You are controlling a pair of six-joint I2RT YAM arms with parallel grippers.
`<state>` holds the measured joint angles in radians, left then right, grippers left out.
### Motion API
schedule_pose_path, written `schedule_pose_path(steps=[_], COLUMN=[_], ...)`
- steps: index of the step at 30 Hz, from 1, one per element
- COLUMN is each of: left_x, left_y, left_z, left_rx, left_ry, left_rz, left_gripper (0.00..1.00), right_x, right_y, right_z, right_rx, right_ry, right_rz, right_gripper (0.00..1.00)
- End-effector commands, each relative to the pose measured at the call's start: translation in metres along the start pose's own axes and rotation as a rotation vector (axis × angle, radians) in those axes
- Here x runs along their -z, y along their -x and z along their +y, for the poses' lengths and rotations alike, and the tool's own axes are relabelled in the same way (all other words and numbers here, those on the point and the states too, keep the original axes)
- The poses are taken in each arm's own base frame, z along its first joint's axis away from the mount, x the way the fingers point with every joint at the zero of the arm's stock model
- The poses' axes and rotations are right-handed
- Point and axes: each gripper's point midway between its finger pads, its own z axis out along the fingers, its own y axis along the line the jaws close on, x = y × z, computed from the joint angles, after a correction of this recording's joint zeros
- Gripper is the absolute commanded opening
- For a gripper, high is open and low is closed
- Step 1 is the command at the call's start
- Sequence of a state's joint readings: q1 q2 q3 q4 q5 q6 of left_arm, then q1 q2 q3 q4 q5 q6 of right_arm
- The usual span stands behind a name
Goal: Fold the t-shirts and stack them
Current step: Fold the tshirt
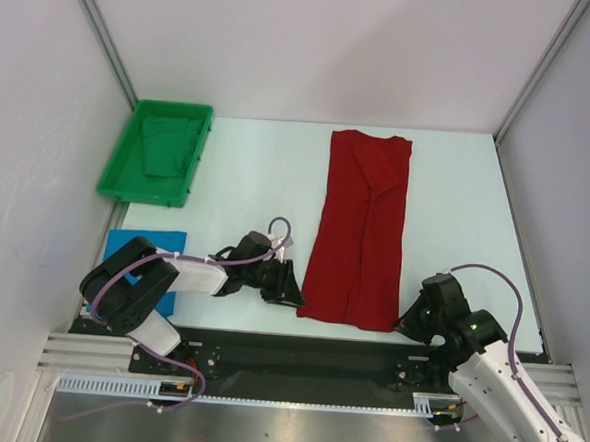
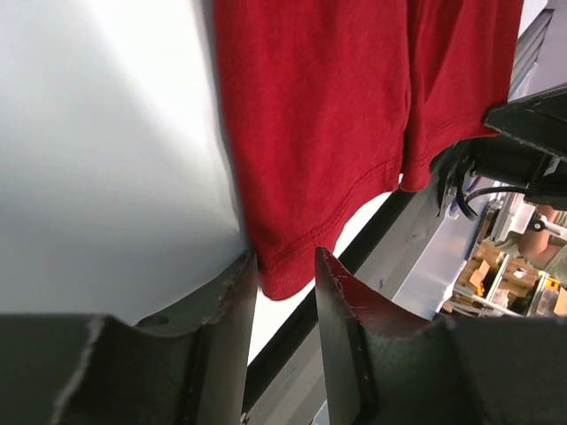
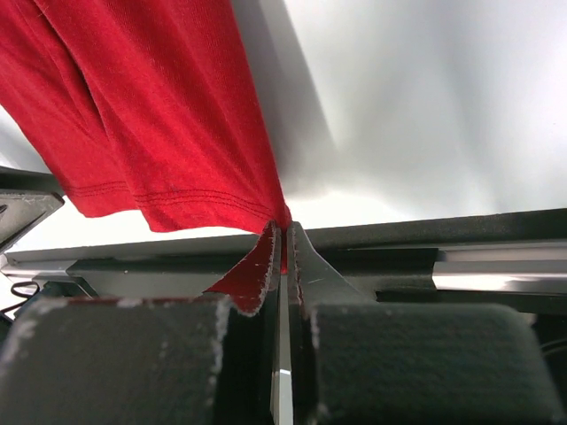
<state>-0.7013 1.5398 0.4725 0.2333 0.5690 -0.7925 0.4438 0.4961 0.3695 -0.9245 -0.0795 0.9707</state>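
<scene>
The deep red t-shirt (image 1: 360,225) lies as a long folded strip on the white table, collar end far, hem end near. My left gripper (image 1: 292,297) is at its near left corner, open, with the hem corner (image 2: 283,274) between its fingertips. My right gripper (image 1: 401,326) is at the near right corner, shut on the red hem corner (image 3: 282,215). The bright blue t-shirt (image 1: 151,248) lies folded at the near left, partly hidden by the left arm.
A green tray (image 1: 117,185) holding dark green cloth stands at the far left. The black base rail (image 1: 297,353) runs along the near table edge. White walls enclose the sides and back.
</scene>
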Motion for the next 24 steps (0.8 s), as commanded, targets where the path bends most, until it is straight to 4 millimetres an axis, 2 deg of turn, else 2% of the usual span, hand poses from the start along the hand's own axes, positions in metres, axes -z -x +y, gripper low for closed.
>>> schedule_pose_path(steps=[1,4,7,8,11,24], left_x=[-0.008,-0.009,-0.01,-0.009,-0.008,0.007], left_y=[-0.01,-0.013,-0.016,-0.016,-0.016,-0.01], left_z=[0.022,0.023,0.024,0.024,0.023,0.002], left_rx=[0.021,0.022,0.024,0.024,0.017,-0.012], left_ry=[0.085,0.088,0.082,0.082,0.079,0.024], left_rz=[0.013,0.021,0.03,0.03,0.023,-0.029], left_gripper=[0.39,0.35,0.23,0.15,0.0,0.0], right_x=[0.003,0.003,0.003,0.003,0.003,0.002], right_y=[-0.004,-0.003,-0.003,-0.002,-0.003,-0.003], right_z=[-0.005,-0.004,-0.004,-0.004,-0.004,-0.004], right_rx=[0.005,0.006,0.005,0.005,0.007,0.004], right_ry=[-0.02,-0.016,-0.014,-0.015,-0.013,-0.011], right_rz=[0.014,0.012,0.009,0.007,0.007,0.008], right_gripper=[0.0,0.0,0.0,0.0,0.0,0.0])
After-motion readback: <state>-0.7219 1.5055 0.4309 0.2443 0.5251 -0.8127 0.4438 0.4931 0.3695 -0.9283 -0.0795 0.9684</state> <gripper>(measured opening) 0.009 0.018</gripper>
